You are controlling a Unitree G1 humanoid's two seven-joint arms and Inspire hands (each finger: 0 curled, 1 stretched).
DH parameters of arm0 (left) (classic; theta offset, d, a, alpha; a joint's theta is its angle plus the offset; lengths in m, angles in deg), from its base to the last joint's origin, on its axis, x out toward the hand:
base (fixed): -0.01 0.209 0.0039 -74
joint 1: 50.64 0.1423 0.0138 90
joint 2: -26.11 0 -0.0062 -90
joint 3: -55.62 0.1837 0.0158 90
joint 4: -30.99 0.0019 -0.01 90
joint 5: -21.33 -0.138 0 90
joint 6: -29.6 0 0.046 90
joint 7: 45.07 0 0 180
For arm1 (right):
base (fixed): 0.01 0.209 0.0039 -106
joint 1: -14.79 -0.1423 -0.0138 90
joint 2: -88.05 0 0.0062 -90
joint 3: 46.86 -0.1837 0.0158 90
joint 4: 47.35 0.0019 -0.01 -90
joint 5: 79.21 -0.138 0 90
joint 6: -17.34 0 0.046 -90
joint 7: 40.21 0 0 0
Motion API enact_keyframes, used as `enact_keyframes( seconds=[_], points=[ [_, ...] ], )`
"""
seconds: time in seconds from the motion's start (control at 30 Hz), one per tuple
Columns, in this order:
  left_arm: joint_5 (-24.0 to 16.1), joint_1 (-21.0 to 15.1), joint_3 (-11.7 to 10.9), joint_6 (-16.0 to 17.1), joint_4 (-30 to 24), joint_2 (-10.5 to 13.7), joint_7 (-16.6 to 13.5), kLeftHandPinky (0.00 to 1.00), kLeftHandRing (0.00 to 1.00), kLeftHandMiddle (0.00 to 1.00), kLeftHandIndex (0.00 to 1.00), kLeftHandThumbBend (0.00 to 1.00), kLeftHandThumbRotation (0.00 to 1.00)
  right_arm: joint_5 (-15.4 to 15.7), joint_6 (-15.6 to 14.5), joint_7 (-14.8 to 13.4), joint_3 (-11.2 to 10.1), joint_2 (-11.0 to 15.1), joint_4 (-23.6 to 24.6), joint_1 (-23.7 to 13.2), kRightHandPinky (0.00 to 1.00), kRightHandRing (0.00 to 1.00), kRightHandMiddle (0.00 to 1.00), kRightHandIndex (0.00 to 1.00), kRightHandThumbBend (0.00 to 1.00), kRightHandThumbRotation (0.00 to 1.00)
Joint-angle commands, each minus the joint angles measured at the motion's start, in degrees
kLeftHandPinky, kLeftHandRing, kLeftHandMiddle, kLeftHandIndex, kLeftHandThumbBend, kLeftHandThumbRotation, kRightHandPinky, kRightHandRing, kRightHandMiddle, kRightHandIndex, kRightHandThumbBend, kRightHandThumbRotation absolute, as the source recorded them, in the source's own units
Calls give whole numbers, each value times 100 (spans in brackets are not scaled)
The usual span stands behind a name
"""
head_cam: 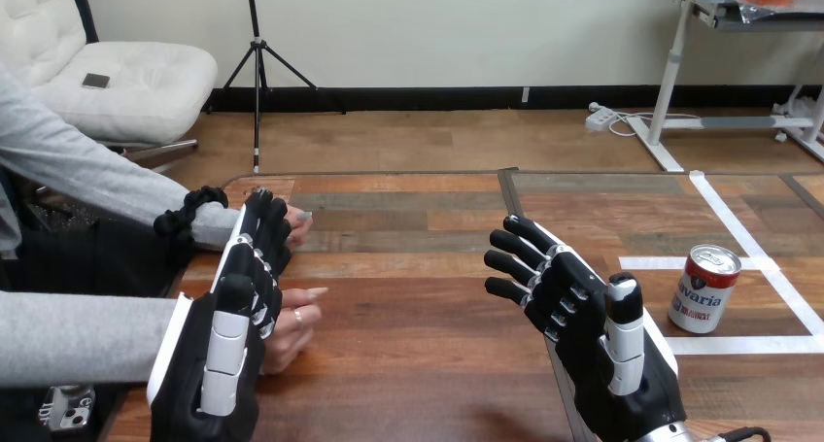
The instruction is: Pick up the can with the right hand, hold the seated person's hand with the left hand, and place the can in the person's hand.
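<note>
Head view: the can (704, 289) stands upright at the frame's right, just right of the right hand (578, 311), the nearer one, its fingers spread and empty. The left hand (233, 330), fingers straight and holding nothing, is at lower left against the person's hands (291, 327).

The red-and-white metal can (704, 289) stands alone on the wooden plank tabletop (408, 325), with white tape lines behind, in front and to the right of it. Nearest, left of the can, hangs the black-and-white right hand (583, 316). Far left of the can, the left hand (233, 316) and the person's hands (291, 330) crowd the edge.
</note>
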State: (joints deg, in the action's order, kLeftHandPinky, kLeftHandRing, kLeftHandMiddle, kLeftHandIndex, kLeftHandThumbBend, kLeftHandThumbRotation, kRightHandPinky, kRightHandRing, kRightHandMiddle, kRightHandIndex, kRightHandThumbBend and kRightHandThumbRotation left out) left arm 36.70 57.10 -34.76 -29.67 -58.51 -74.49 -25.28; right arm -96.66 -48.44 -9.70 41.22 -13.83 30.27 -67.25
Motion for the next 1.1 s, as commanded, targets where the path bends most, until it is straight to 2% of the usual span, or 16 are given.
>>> enact_keyframes(
  seconds=[0.0,0.73,1.07],
  points=[
    [11,-300,-24,122,-30,-70,16,100,100,100,100,78,97,-101,26,15,11,-45,226,-281,84,88,89,88,100,100],
    [47,-303,-45,137,-17,-106,55,100,100,100,100,79,97,-42,-3,-67,14,-11,241,-284,84,87,88,88,100,100],
    [51,-309,-42,111,1,-102,64,100,100,100,100,80,97,-6,145,-39,-117,87,-166,-656,84,87,88,88,100,100]
  ],
)
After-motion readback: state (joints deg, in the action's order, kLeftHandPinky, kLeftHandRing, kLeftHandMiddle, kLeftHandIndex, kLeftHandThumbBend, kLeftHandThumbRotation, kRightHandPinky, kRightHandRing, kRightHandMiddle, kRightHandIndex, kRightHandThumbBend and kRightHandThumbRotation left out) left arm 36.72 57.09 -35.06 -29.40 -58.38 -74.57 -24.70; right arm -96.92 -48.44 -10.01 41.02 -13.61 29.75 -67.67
